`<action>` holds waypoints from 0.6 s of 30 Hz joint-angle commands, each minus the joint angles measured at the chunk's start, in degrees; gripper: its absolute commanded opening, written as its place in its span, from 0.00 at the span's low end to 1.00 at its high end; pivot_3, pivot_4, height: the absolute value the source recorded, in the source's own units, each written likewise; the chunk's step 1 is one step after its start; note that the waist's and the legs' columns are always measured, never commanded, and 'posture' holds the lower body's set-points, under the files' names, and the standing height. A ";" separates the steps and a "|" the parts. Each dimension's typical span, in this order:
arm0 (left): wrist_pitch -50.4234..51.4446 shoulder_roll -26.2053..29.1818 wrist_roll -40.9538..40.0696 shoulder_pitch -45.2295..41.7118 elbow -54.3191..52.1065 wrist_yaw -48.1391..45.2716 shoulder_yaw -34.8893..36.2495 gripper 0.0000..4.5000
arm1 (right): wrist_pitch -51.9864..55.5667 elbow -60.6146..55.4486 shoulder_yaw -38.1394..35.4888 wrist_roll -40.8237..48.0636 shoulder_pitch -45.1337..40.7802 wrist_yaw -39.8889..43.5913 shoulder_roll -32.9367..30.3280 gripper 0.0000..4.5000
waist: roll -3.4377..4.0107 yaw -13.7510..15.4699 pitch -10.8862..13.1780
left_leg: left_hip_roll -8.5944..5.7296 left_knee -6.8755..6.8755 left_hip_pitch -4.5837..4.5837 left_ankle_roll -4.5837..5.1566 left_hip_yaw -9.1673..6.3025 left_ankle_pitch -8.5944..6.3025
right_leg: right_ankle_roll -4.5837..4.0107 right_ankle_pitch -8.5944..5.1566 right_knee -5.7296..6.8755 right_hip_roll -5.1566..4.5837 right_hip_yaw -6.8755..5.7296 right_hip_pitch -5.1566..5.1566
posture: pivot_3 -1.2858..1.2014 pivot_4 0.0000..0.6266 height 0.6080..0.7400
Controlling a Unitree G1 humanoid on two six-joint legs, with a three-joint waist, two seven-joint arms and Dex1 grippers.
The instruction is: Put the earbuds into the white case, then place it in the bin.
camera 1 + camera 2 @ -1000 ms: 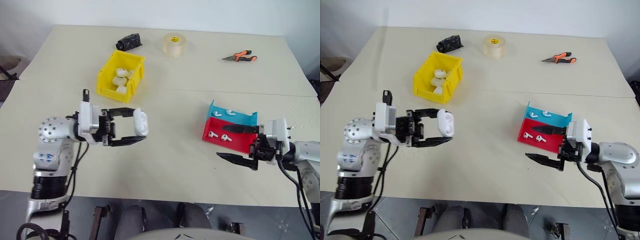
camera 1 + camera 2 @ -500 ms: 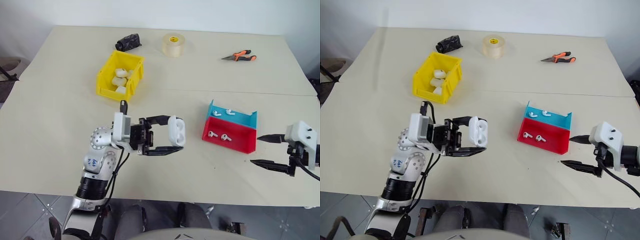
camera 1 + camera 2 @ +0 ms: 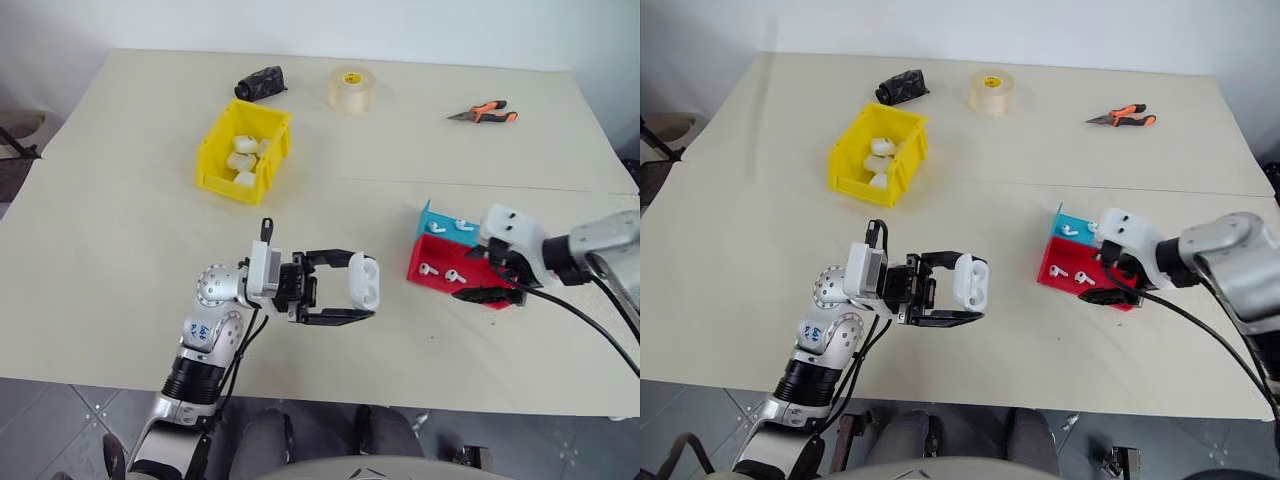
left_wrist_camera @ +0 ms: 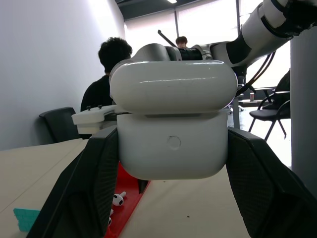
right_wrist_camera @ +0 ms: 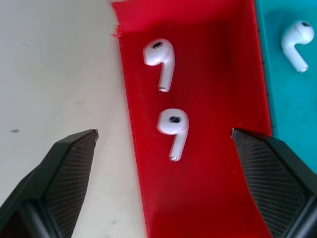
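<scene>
Two earbuds (image 5: pixel 168 94) w/o legible markings

Beige table (image 3: pixel 120 250): bin (image 3: pixel 243 155), trays (image 3: pixel 445 262), tape (image 3: pixel 350 88), pliers (image 3: pixel 484 112).

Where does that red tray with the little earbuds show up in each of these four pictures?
Left eye: red tray, right of centre, under the right gripper.
Right eye: right of centre too.
Left wrist: low, behind the white case.
Right wrist: centre.
Shared landmark: two earbuds inside.
</scene>
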 commanded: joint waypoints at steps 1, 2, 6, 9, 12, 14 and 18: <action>-1.36 -0.60 0.32 -0.05 -1.00 0.28 -0.95 0.62 | -0.77 3.21 1.58 -3.44 -3.25 0.20 1.06 1.00 | 0.00 -0.08 0.00 | 0.00 0.00 0.00 0.00 0.00 0.00 | 0.00 0.00 0.00 0.00 0.00 0.00 | 0.52 0.24 1.00; -1.53 -0.65 0.48 0.13 -1.21 0.39 -1.09 0.62 | -1.01 3.86 2.10 -4.09 -3.84 0.38 1.47 1.00 | 0.00 -0.11 0.00 | 0.00 0.00 0.00 0.00 0.01 0.00 | 0.00 0.00 0.00 0.00 -0.01 0.00 | 0.52 0.24 1.00; -1.98 -0.67 0.80 1.23 -2.54 1.18 -1.77 0.62 | -1.02 5.15 3.24 -5.91 -5.02 0.19 3.27 1.00 | 0.00 -0.32 0.00 | 0.01 0.00 0.00 0.00 0.00 0.00 | 0.00 0.00 0.01 0.00 -0.01 -0.01 | 0.52 0.24 1.00; -2.03 -0.54 0.73 1.75 -3.21 1.65 -2.03 0.62 | -1.09 5.38 3.33 -6.80 -5.20 0.43 4.12 0.96 | 0.00 -0.66 0.00 | 0.01 0.00 0.00 0.00 0.00 0.00 | 0.00 0.00 0.02 0.00 -0.02 -0.01 | 0.52 0.24 1.00; -2.11 -0.42 0.73 1.88 -3.36 1.90 -2.19 0.62 | -1.37 5.62 3.21 -7.39 -5.35 0.89 4.70 0.80 | 0.00 -1.00 0.00 | 0.01 0.00 0.00 0.00 -0.01 0.00 | 0.00 0.00 0.03 0.00 -0.02 -0.01 | 0.52 0.24 1.00; -2.10 -0.39 0.77 1.72 -3.29 2.15 -2.20 0.62 | -1.97 6.00 3.24 -7.81 -5.55 1.21 4.99 0.65 | 0.00 -1.20 0.00 | 0.01 0.00 0.01 0.00 -0.01 0.00 | 0.00 0.00 0.03 0.00 -0.02 0.00 | 0.52 0.24 1.00; -2.05 -0.32 0.81 1.39 -3.19 2.38 -2.22 0.62 | -2.89 6.41 3.27 -8.59 -5.65 1.74 5.33 0.43 | 0.00 -1.24 0.00 | 0.02 0.00 0.02 0.00 -0.01 0.00 | 0.00 0.00 0.02 0.00 -0.02 0.00 | 0.52 0.24 1.00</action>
